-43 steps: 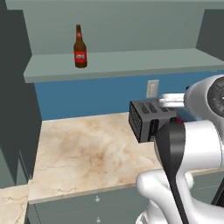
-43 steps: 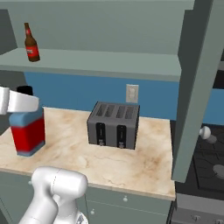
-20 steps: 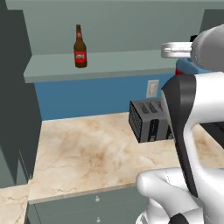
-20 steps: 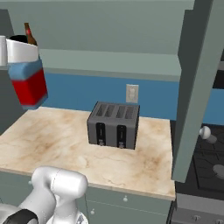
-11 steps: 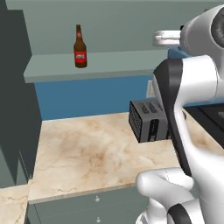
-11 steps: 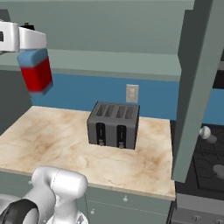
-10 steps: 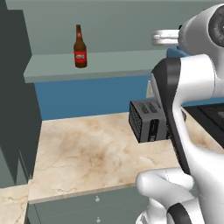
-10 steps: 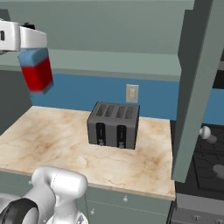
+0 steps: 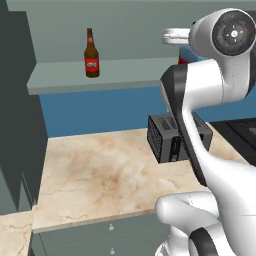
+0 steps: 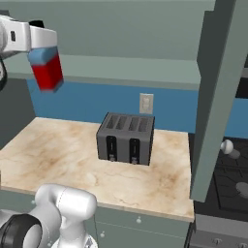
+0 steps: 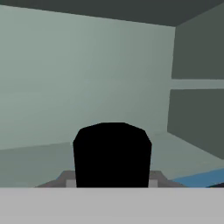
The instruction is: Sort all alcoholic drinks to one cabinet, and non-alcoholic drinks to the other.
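One flat bottle (image 10: 46, 70) clamped in gripper (image 10: 41, 41), raised at shelf edge (image 10: 121, 77), beer bottle (image 9: 91, 54) well apart

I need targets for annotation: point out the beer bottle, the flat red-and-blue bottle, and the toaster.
beer bottle (image 9: 91, 61), left base view, red label.
flat red-and-blue bottle (image 10: 47, 72), right base view, red lower body.
toaster (image 10: 126, 144), right base view, front face.

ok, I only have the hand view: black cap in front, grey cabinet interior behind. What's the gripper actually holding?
Observer: The squat flat bottle, red below with a blue shoulder; the gripper is shut on it, seen in the right base view.
Operator: Is it on the shelf yet?
Observer: No, it hangs in the air in front of the cabinet shelf.
Operator: Anything already in there?
Observer: The brown beer bottle stands upright on the shelf, to the left in the left base view.
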Available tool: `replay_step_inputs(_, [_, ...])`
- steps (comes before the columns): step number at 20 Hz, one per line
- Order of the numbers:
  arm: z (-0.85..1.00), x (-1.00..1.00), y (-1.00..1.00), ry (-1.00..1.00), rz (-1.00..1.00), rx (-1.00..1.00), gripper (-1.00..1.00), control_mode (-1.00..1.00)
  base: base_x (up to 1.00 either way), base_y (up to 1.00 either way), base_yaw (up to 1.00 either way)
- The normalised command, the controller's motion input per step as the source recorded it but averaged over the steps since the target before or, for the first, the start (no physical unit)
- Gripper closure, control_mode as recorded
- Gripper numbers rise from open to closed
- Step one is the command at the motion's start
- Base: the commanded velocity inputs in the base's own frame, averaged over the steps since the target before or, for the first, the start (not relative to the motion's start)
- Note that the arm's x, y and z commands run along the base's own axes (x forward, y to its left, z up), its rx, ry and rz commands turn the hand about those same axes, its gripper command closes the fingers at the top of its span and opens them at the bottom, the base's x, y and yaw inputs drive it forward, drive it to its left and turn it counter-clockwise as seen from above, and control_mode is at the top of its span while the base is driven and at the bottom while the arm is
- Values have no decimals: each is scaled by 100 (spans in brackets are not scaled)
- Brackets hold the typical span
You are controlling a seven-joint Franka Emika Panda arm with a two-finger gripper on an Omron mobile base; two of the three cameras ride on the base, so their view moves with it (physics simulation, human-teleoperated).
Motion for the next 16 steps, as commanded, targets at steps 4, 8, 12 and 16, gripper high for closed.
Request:
replay_step_inputs(4, [0,41,0,-16,0,0,100,-100,0,0,0])
replay_step_inputs(8, [0,35,0,-10,0,0,100,-100,0,0,0])
replay_step_inputs(12, [0,32,0,-1,0,0,100,-100,0,0,0])
replay_step_inputs(16, [0,29,0,0,0,0,100,-100,0,0,0])
